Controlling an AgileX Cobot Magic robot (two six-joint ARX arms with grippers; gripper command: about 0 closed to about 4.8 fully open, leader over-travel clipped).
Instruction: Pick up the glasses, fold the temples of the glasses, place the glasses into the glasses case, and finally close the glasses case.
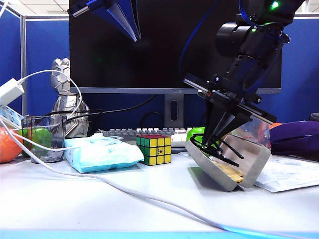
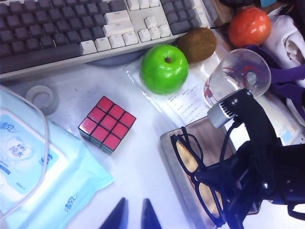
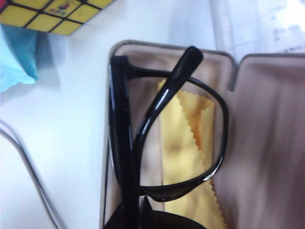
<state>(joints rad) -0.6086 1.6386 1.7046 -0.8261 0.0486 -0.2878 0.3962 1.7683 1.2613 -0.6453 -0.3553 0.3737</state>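
Nothing here reads clearly. The light blue tissue pack [image 2: 33,162] carries printed characters and the paper sheet [image 2: 188,102] under the green apple [image 2: 165,68] carries lines of print, all too small and blurred to make out.

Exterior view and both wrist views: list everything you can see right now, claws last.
glasses: one, black, in open case, held by right claw
case: one, grey, open, right of cube
cloth: one, yellow, inside case
cube: one, multicoloured, table centre
tissue pack: one, light blue, left of cube
apple: one, green, by keyboard
keyboard: one, grey-white, below monitor
cable: one, white, across table
left claw: raised, holding nothing
right claw: shut on glasses over case
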